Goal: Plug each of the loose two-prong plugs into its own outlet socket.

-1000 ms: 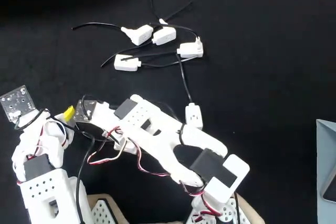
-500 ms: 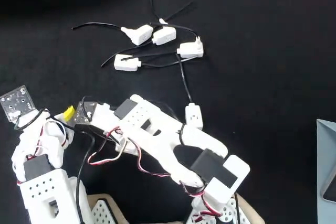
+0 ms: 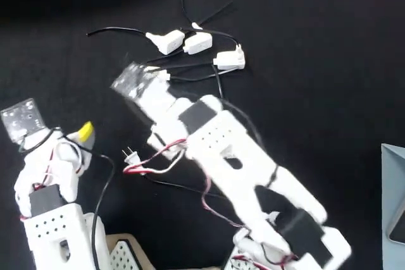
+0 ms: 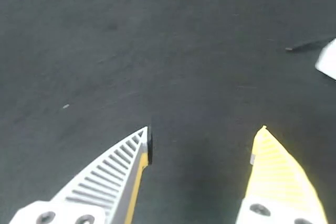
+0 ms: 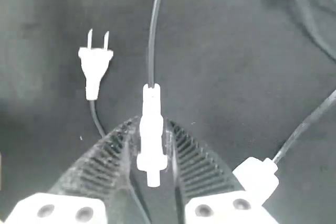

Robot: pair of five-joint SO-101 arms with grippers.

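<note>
My right gripper [image 5: 150, 127] is closed on a slim white connector [image 5: 151, 103], with a finger clamped on either side of its body. Its long axis runs straight along the fingers, and its black cable [image 5: 154, 30] leaves from the far end, away from the wrist. A short stub shows at the near end. From this angle I can't say whether that is a pair of prongs seen edge-on or just moulding, so I treat the piece as probably a plug. Near it on the black table [image 3: 329, 61] lies a loose plug [image 5: 94, 65]. It is flat, with its prongs pointing the way the held cable runs, so the two lie roughly parallel and apart.

In the high view the right arm stretches out toward the far left. The group of white connector blocks [image 3: 198, 42], which I take to be the sockets, sits just beyond its tip and a little to its right. The right arm is clearly the nearer one to them. My left gripper [image 4: 205, 135] hangs open over bare table, holding nothing. For mating, I judge the held piece must be lined up end-on with a block's face.
</note>
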